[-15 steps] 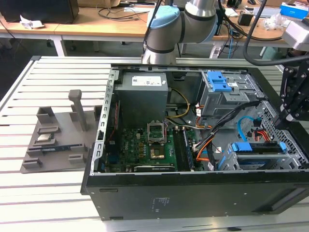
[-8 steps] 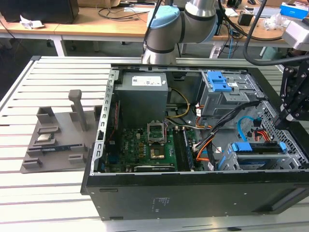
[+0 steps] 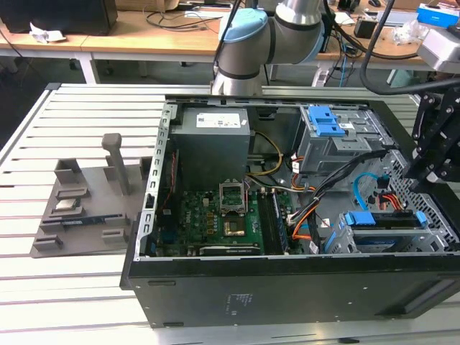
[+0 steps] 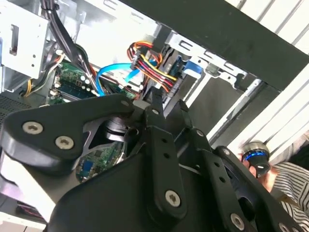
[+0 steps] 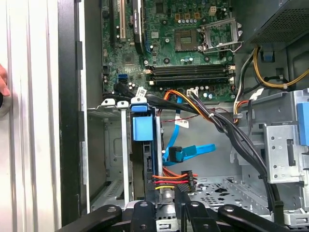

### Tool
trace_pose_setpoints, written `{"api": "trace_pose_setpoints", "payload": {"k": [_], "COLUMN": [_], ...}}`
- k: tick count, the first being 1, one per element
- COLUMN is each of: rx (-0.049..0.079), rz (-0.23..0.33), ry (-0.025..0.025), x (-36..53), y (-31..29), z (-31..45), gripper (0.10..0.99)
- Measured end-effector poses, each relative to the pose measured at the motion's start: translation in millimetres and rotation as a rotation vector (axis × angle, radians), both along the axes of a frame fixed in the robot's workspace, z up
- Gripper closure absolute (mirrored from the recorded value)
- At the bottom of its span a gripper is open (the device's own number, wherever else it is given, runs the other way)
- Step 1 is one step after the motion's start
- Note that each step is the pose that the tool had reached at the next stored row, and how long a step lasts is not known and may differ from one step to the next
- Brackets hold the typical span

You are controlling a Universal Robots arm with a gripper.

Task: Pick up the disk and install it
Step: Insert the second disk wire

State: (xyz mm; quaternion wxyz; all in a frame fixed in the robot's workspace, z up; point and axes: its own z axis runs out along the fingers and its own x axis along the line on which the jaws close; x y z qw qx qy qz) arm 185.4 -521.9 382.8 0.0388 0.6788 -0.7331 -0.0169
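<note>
hovering hand (image 5: 166,195) over seated disk (image 5: 145,145)

Ahead of my jaws lies the green motherboard (image 5: 188,53), with orange and yellow cables (image 5: 174,180) just beside them. A grey metal cage (image 5: 285,150) stands off to one side of them.

You have a white slatted metal table (image 3: 72,100) carrying everything here. On it, toward the exterior view's right, lies an open black desktop computer case (image 3: 287,287) on its side, its interior facing up. Toward the exterior view's left, just beside the case, a flat grey plastic fixture tray (image 3: 79,230) with upright posts and small blocks rests on the slats.
</note>
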Motion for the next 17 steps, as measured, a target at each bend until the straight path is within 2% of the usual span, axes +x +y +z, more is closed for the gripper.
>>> {"api": "trace_pose_setpoints", "payload": {"k": [2, 4, 5, 6, 9, 12, 15, 17], "rx": [0.0, 0.0, 0.0, 0.0, 0.0, 0.0, 0.0, 0.001], "rz": [0.0, 0.0, 0.0, 0.0, 0.001, 0.001, 0.001, 0.001], "ry": [0.0, 0.0, 0.0, 0.0, 0.0, 0.0, 0.0, 0.0], "x": [-6.5, -22.0, -31.5, -37.4, -37.6, -37.9, -38.1, -38.1], "y": [4.2, 8.5, 8.5, 8.5, 8.5, 8.5, 8.3, 3.2], "z": [-1.4, -4.2, -6.2, -7.2, -7.2, -7.2, -7.2, -7.4], "gripper": [0.784, 0.784, 0.784, 0.784, 0.784, 0.98, 0.98, 0.98]}}
